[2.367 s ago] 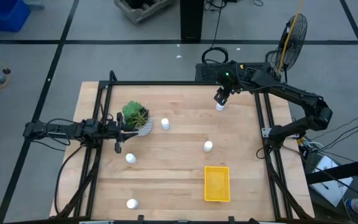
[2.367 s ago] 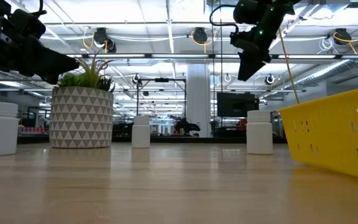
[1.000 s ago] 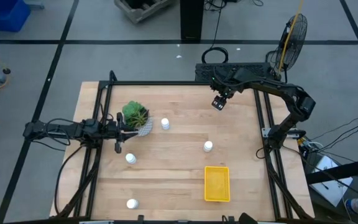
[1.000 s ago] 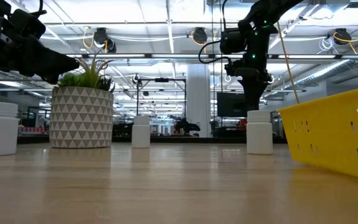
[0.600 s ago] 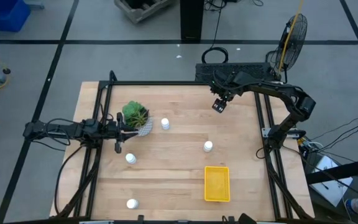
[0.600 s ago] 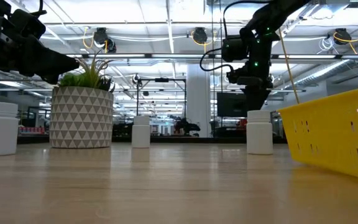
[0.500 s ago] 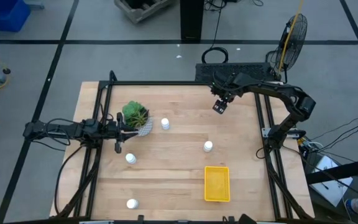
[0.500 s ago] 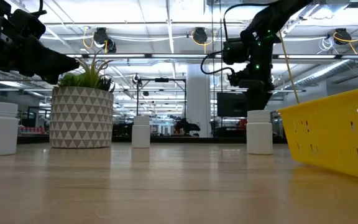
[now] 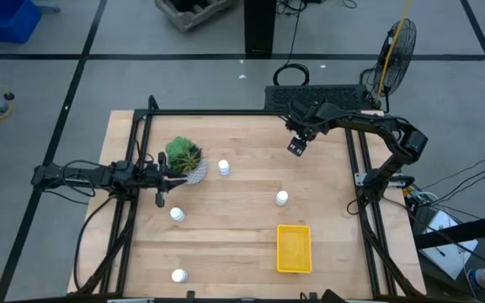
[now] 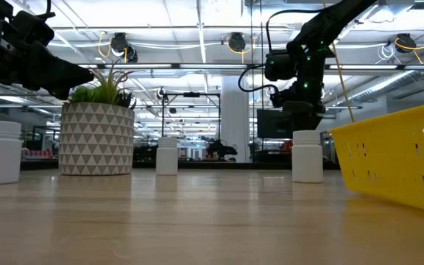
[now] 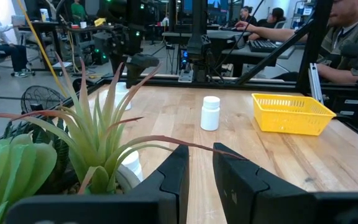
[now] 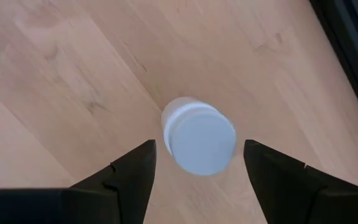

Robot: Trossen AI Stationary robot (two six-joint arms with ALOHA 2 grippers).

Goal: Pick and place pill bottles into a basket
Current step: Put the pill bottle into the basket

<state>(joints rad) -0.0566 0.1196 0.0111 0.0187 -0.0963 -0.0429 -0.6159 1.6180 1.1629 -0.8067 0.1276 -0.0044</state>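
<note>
- Pill bottles stand scattered on the wooden tabletop (image 9: 226,219), and we count four in plain sight from above: one (image 9: 224,167) just beside the potted plant (image 9: 183,157), one (image 9: 282,199) near the middle, one (image 9: 177,215) toward the left side, and one (image 9: 178,275) at the near left edge.
- We see a fifth bottle (image 12: 199,135) in the right wrist view, upright on the wood with its white cap toward the camera; from above it is hidden under the right arm at the far side of the tabletop.
- We find the right claw (image 12: 199,163) poised straight over that fifth bottle, its two dark fingers (image 12: 132,171) spread wide to either side of the cap and apart from it, so it has hold of nothing.
- We see the basket (image 9: 294,248), a shallow yellow tray, lying at the near right of the tabletop, with no bottle showing inside it; the middle bottle stands near it, toward the far side.
- We find the left claw (image 11: 197,167) at the left edge, right beside the plant, its fingers (image 11: 173,177) drawn together with only a narrow slit between them and nothing in their grip.
- We see people seated at desks in the room beyond, in the left wrist view.
</note>
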